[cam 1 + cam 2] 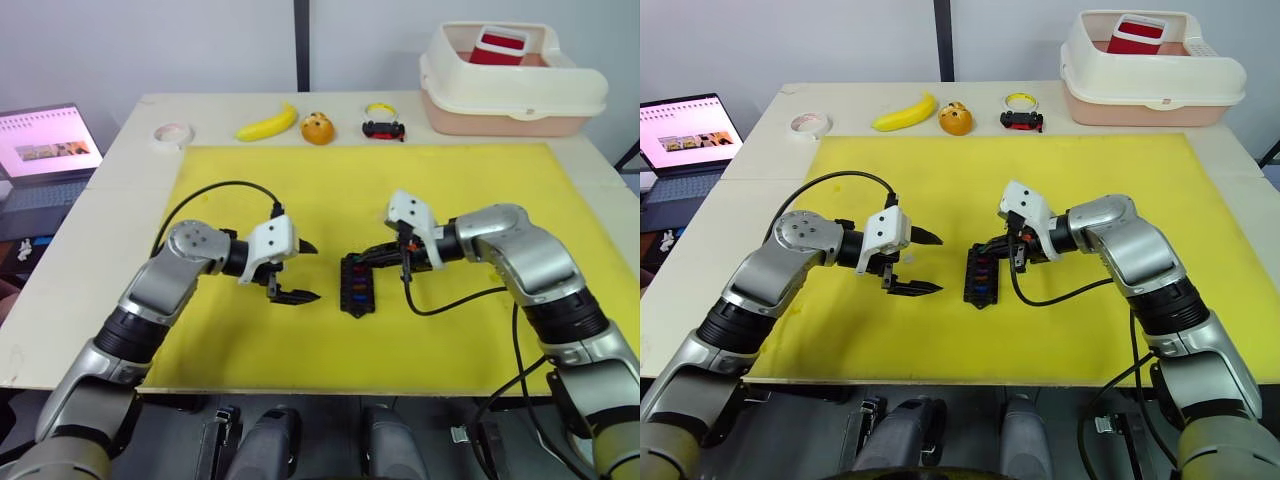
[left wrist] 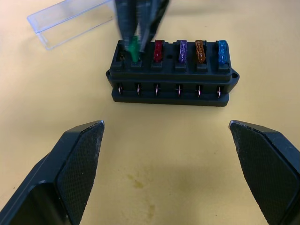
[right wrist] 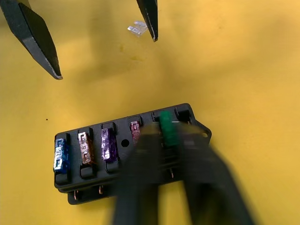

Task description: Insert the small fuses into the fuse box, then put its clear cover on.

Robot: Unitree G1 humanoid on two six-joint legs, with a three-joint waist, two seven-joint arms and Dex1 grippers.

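Center of the head view, on the yellow mat (image 1: 450,330): fuse box (image 1: 357,284) with blue, tan, purple and red fuses already slotted. Right gripper (image 3: 165,140) jaws pinch a green fuse (image 2: 134,48) at its slot (seating depth unclear). Left gripper (image 1: 297,271) just left of the box, jaws wide, empty. Clear cover (image 2: 70,21) lies on the mat beside the box; one pale fuse (image 3: 138,29) loose nearby.

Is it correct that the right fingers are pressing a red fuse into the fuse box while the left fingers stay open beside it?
Not quite: the fuse between the right fingers is green, not red, as the left wrist view shows. A red one already sits in the next slot of the fuse box. The left fingers are open.
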